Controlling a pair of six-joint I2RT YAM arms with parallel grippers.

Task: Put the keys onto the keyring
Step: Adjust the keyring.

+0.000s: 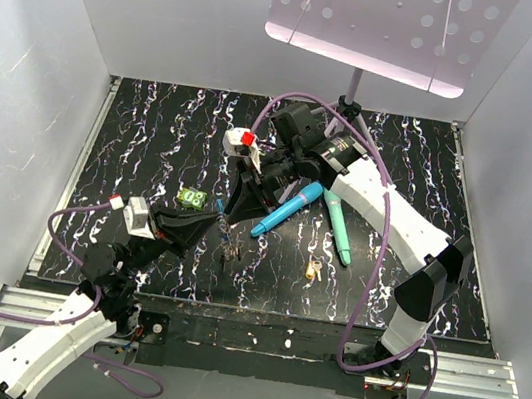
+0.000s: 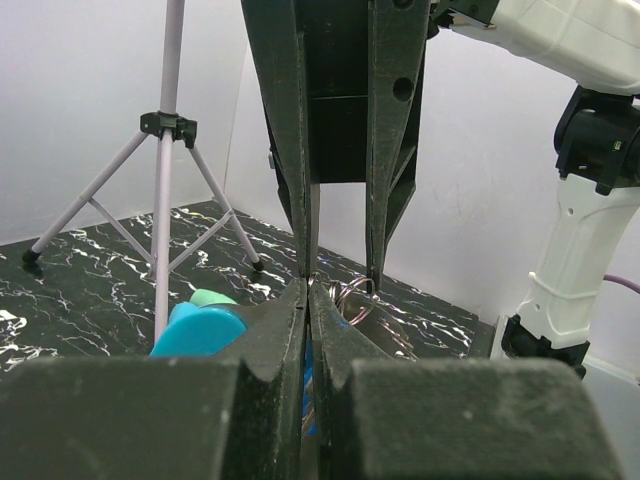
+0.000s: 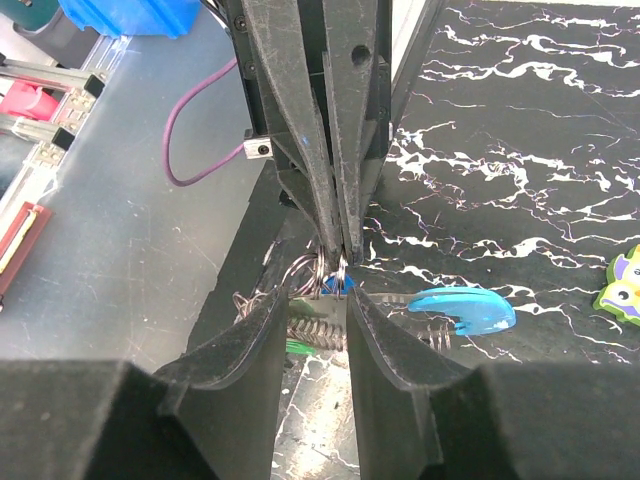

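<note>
My left gripper (image 1: 214, 220) (image 2: 307, 285) is shut on the wire loops of the keyring (image 2: 352, 293), with a bit of blue between its jaws. The ring's bright blue section (image 3: 460, 308) and chain-like coil (image 3: 315, 330) hang beside it. My right gripper (image 1: 235, 213) (image 3: 318, 300) points sideways, tip to tip with the left one (image 3: 335, 255). Its fingers stand a little apart, and the wire loops sit between their tips. A green key (image 3: 300, 347) hangs below. More keys (image 1: 229, 249) dangle under both grippers. A yellow key (image 1: 313, 268) lies alone on the table.
Two teal sticks (image 1: 288, 209) (image 1: 337, 227) lie right of the grippers. A green tag (image 1: 191, 197) lies to their left. A tripod stand (image 1: 350, 96) with a perforated plate stands at the back. The table's top is well below the grippers.
</note>
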